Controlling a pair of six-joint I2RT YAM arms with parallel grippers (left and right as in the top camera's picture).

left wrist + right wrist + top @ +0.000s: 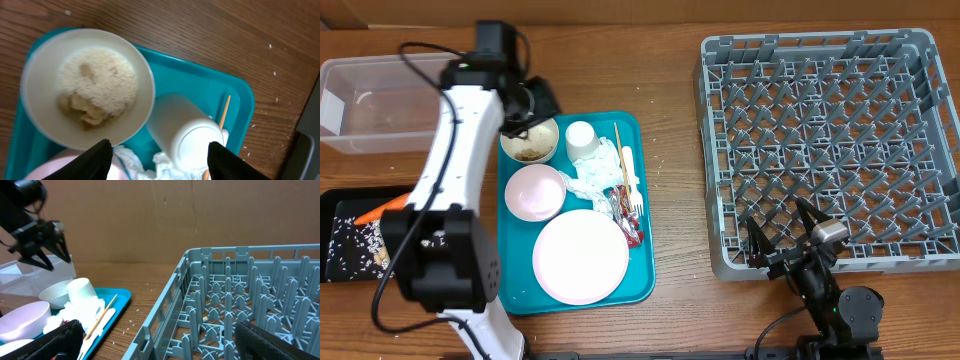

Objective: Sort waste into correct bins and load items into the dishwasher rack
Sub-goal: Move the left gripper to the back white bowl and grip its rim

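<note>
- Right now the left gripper (pixel 160 161) hangs over the far left corner of the teal tray (pixel 642 272), fingers spread and pinching nothing. The right gripper (pixel 782 238) waits at the near edge of the dishwasher rack (pixel 830 150), jaws wide and empty too.
- Below the left fingers sits the white bowl (pixel 31 75), in that far left corner. The white cup (pixel 187 135) is just beside it on the right, so close I cannot tell whether they touch.
- Biggest worry, I'd say, is that the bowl holds a loose heap of food scraps (pixel 97 90). A pinch on the thin rim that tips it early would shed grains over the teal tray or the table, short of the black tray (pixel 342 205).
- A finger coming down on the cup side could knock the cup onto the napkins (pixel 590 178) or against the wooden stick (pixel 618 150).
- A shallow bite on the smooth, sloped wall could let the bowl slip and drop, scattering everything.
- As for looks, the bowl is round, pale, glossy and thin-walled. The scraps are beige and grainy, heaped in the middle, with a few darker lumps at one edge.
- At the near left, the black tray already carries scattered grains and the orange carrot piece (pixel 378 211).
</note>
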